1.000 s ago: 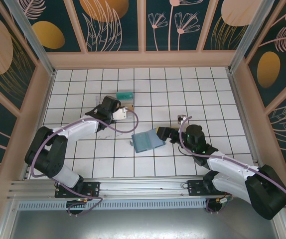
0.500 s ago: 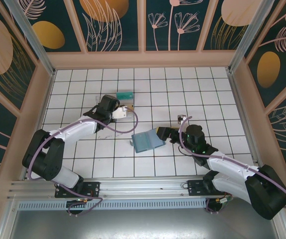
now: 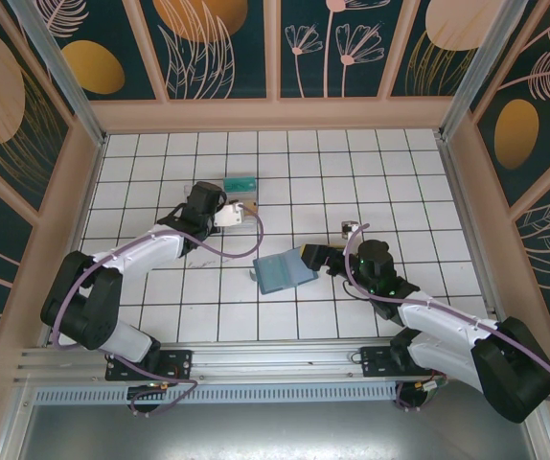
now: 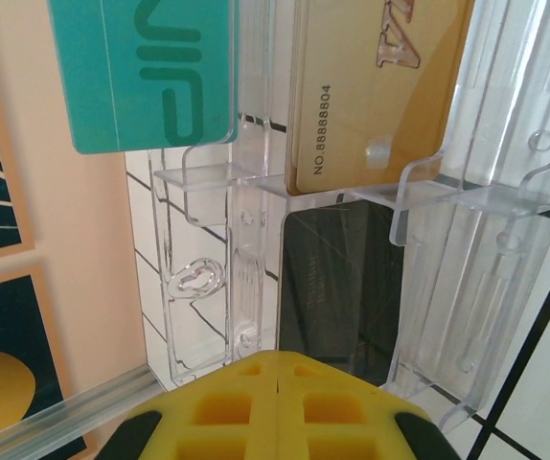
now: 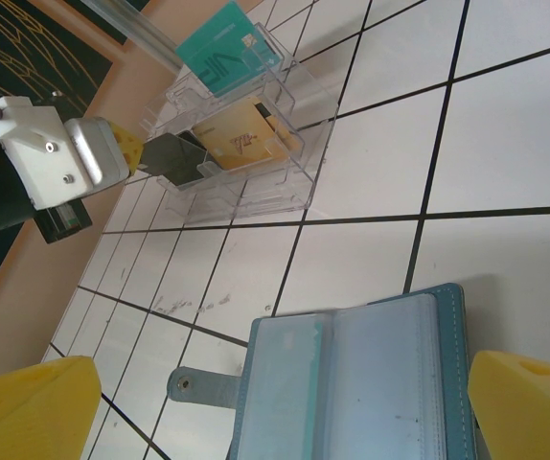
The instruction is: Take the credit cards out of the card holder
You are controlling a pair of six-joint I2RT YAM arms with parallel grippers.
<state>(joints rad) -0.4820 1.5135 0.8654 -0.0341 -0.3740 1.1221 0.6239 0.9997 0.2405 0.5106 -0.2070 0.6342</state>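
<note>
Almost done: my left claw (image 4: 277, 383) together, right claw (image 5: 275, 407) apart.
Pushing could skid the clear box (image 4: 246, 287) ahead, spilling the black card (image 4: 342, 278).

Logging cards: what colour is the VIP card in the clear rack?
VIP card is teal, darker lettering; best in the left wrist view.

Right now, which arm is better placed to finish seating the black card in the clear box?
Left. The left gripper, shut, sits at the black card in the clear box; the right gripper hangs open over the card holder, apart from the box.
</note>
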